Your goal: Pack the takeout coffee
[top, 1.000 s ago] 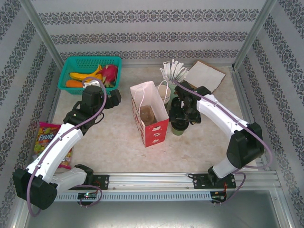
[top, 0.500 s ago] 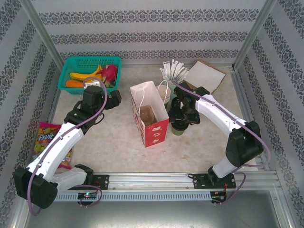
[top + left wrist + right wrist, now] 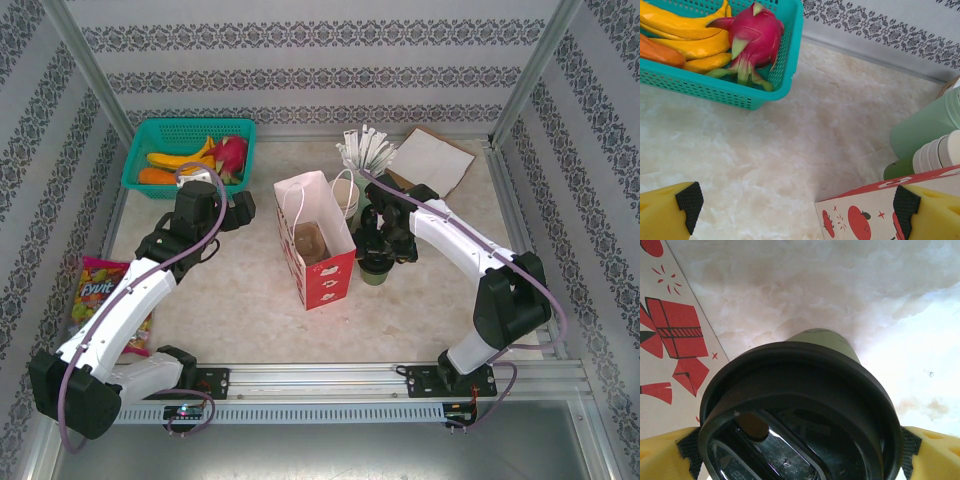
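Straddling the takeout coffee [image 3: 826, 338], the right end effector [image 3: 800, 454] has its jaws spread either side of the black lid [image 3: 800, 390], pinching nothing: the grasp step, judged to call next for a square closure, then a lift. The cup, short and green, stands upright on the bench [image 3: 840, 280] beside the paper bag [image 3: 670, 330].

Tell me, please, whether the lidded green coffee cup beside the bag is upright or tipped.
Upright: the coffee cup has its black lid uppermost, body tapering toward the table.
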Robot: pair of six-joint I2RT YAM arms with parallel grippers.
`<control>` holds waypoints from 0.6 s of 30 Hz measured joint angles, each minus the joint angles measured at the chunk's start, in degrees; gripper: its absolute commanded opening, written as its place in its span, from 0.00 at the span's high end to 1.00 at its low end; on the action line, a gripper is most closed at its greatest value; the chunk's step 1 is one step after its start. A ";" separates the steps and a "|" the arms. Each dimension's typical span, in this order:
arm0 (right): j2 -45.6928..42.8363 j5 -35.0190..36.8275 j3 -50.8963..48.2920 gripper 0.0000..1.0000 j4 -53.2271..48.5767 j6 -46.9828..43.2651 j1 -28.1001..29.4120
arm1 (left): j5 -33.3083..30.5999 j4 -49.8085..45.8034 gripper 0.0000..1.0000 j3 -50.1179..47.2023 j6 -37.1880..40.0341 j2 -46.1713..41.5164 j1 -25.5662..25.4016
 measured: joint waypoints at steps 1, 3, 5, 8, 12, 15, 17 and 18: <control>-0.04 0.00 0.00 0.02 0.02 0.00 0.00 | 0.02 0.00 0.00 0.00 0.00 0.04 0.00; -0.26 0.04 0.00 0.02 -0.02 0.02 0.00 | 0.00 0.00 0.00 0.00 0.00 0.04 0.00; -0.74 0.04 0.00 0.02 0.00 0.04 0.00 | 0.00 0.00 0.00 0.00 0.00 0.04 0.00; -2.40 -0.31 -0.57 0.02 0.76 0.04 0.00 | 0.00 0.00 0.01 0.00 0.00 0.17 0.00; -3.26 -0.59 -1.88 0.02 1.73 0.04 0.00 | 0.02 0.00 0.00 0.00 0.00 0.42 0.00; -3.04 -0.61 -2.97 0.02 2.08 0.00 0.00 | 0.02 0.00 0.00 0.00 0.00 0.42 0.00; -2.71 -1.05 -3.17 0.02 2.27 -0.04 0.00 | 0.00 0.00 0.00 0.00 0.00 0.42 0.00; -2.62 -1.25 -3.21 0.02 2.58 -0.04 0.00 | 0.00 0.00 0.00 0.00 0.00 0.42 0.00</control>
